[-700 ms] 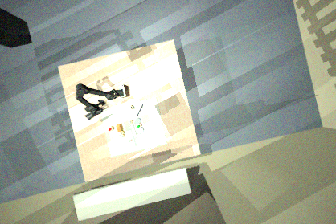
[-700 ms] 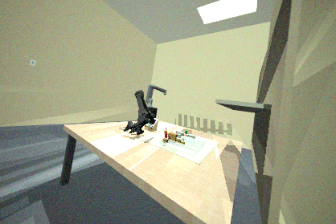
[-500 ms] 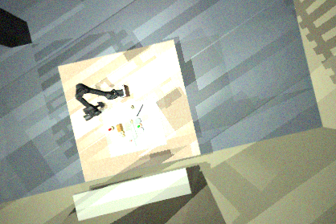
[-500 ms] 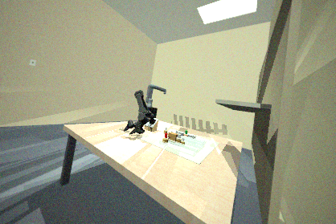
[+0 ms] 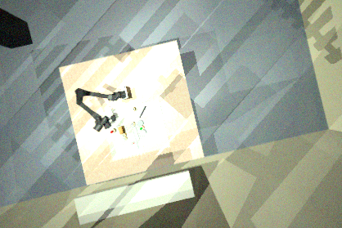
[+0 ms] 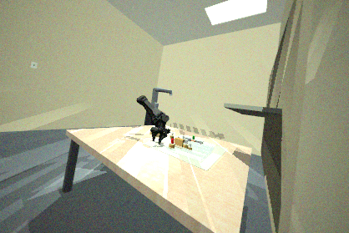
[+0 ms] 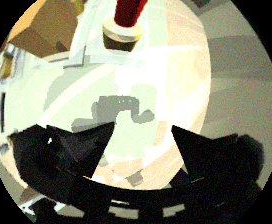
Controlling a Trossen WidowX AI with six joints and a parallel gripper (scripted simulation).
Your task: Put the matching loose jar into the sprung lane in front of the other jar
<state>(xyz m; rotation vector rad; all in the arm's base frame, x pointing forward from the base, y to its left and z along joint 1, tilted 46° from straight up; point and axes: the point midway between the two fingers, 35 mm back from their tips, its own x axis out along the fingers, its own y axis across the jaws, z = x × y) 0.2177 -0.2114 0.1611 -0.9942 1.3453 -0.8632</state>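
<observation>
The dark parallel-jaw gripper (image 7: 139, 145) is spread wide and empty; the small red-capped jar (image 7: 128, 18) stands upright straight ahead, at the wrist frame's top centre, well apart.

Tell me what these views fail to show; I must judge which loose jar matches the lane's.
- Top view: jars too small; only red and green specks show.
- Exterior view: lane blurred, its jar indistinct.
- Wrist view: red-capped jar ahead of the open gripper; lane cut off at the left edge.

A loose jar (image 7: 128, 18) stands on the mat (image 7: 180, 90) ahead of the claw (image 7: 139, 141).
</observation>
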